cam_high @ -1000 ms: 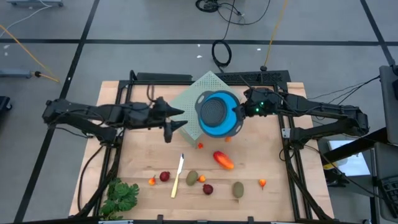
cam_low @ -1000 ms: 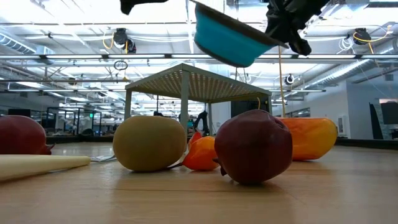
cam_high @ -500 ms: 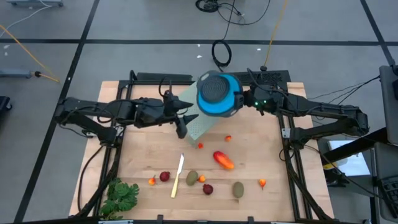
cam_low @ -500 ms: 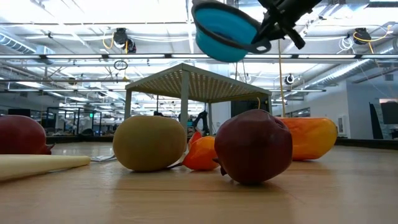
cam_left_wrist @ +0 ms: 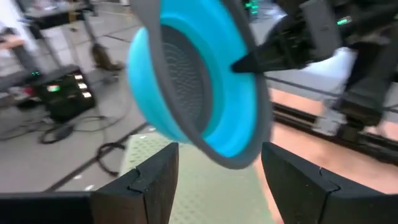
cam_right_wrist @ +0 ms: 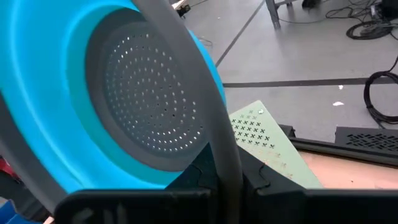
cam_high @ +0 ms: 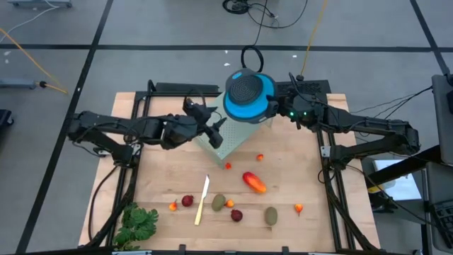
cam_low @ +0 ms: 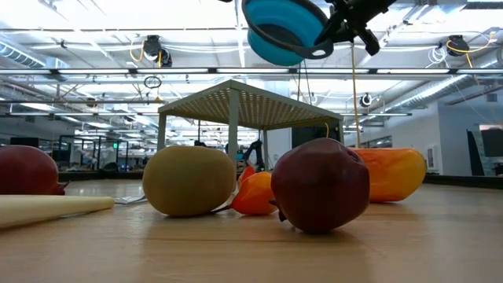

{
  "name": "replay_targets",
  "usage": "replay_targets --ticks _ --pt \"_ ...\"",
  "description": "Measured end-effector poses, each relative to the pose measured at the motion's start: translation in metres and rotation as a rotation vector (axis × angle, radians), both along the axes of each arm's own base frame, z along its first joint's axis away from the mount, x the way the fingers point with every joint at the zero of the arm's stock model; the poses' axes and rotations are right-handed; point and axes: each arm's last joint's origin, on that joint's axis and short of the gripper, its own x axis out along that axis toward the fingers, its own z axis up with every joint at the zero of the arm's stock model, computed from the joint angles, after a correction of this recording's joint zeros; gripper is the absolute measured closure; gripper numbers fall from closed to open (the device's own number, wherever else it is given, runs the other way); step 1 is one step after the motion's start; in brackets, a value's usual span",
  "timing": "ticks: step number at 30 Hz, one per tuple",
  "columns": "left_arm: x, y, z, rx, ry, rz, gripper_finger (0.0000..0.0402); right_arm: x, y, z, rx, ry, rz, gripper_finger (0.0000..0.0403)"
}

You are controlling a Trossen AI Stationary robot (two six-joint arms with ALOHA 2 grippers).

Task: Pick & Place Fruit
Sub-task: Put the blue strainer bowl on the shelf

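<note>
The fruit lies on the wooden table's near half: an orange-red oblong (cam_high: 253, 182), brown-green ovals (cam_high: 218, 202) (cam_high: 271, 215), dark red balls (cam_high: 187, 201) (cam_high: 236, 214) and tiny orange bits (cam_high: 298, 208) (cam_high: 260, 157). Above the far middle of the table hangs a blue colander (cam_high: 248, 95) with a grey rim and a perforated grey bottom. My right gripper (cam_right_wrist: 224, 180) is shut on it. My left gripper (cam_left_wrist: 217, 186) stands open just left of and below the colander, over the pale green perforated stand (cam_high: 230, 134), with nothing between its fingers. My right gripper pinches the colander's grey rim (cam_right_wrist: 219, 140) between its two fingers, on the side toward the table's right. The fingers come roughly level from the right. The colander (cam_low: 283, 31) is lifted clear, high above the stand, and tilted.
A pale cream stick (cam_high: 202, 200) lies among the fruit, and a leafy green bunch (cam_high: 138, 223) sits at the near left corner. The perforated stand (cam_low: 236, 102) rises on legs at the far middle. Bare wood shows right of the oblong.
My right gripper has raised the colander and carried it toward the table's far edge, tipping it further. My left gripper has moved toward the right and the far edge, closer to the colander. The fruit has not moved.
</note>
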Motion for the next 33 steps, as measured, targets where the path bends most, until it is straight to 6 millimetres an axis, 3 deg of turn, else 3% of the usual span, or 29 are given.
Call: replay_targets --ticks 20,33 --pt "0.029 0.012 -0.017 -0.031 -0.123 0.181 0.0174 0.002 -0.001 0.004 -0.071 -0.02 0.018 0.0399" --pt "0.033 0.026 -0.022 -0.017 -0.115 0.248 0.0174 0.002 -0.001 0.004 -0.09 -0.007 0.026 0.0399"
